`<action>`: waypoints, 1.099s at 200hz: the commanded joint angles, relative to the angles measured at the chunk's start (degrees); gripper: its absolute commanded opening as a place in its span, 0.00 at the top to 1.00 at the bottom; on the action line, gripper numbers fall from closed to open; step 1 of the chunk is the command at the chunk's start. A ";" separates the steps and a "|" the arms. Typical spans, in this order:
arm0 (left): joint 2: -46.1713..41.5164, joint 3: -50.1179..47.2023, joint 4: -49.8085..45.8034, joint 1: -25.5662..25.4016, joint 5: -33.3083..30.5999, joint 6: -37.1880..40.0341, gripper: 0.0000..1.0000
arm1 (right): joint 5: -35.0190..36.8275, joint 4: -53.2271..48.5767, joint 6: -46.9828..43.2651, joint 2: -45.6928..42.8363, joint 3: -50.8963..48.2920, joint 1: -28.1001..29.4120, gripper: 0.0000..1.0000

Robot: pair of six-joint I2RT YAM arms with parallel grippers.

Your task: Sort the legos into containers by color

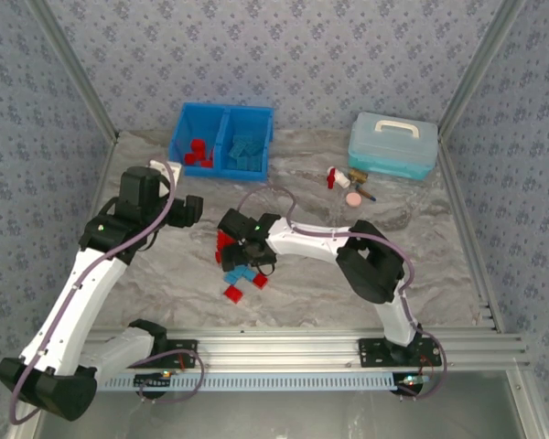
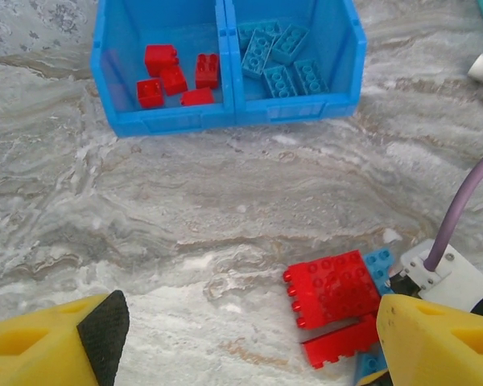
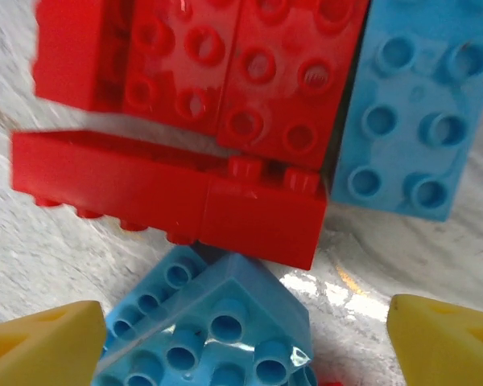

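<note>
Light blue oblong plastic bricks (image 3: 217, 322) are sitting between the wide-open, empty jaws of the right gripper (image 3: 245, 342); closing risks dragging the touching red squarish bricks (image 3: 225, 80) along.

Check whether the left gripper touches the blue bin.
Apart. The left wrist view shows bare marble tabletop between the left gripper and the blue bin.

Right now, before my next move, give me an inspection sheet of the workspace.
Surface: grey marbled tabletop.
Job's things: bright blue divided plastic bin, red bricks in left compartment, light blue bricks in right; mixed loose bricks mid-table.
Clutter: pale teal lidded box, small red-and-white bottle, pink disc.
Grippers: left gripper open, empty; right gripper open over loose bricks.
Cables: purple cable along each arm.
Surroundings: patterned walls, metal frame.
</note>
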 commanded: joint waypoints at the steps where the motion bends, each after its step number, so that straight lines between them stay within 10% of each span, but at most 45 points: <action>1: -0.15 -2.13 2.48 0.95 -0.93 3.32 0.17 | -1.91 -3.59 3.01 1.99 2.78 0.23 0.17; 61: 0.44 -4.94 5.02 2.99 2.49 1.17 0.16 | 0.65 -3.96 5.63 1.51 1.44 0.24 0.53; 107: 0.84 -5.54 5.53 3.09 3.41 0.15 0.16 | 0.57 -2.95 5.12 0.61 0.68 0.13 0.62; 158: 1.13 -5.66 5.66 3.18 3.64 -0.71 0.15 | 2.82 -4.66 1.00 -1.32 0.13 0.96 0.16; 220: 1.47 -5.79 5.55 3.27 3.59 -1.08 0.15 | 9.21 -13.15 -6.06 7.45 13.24 5.17 0.30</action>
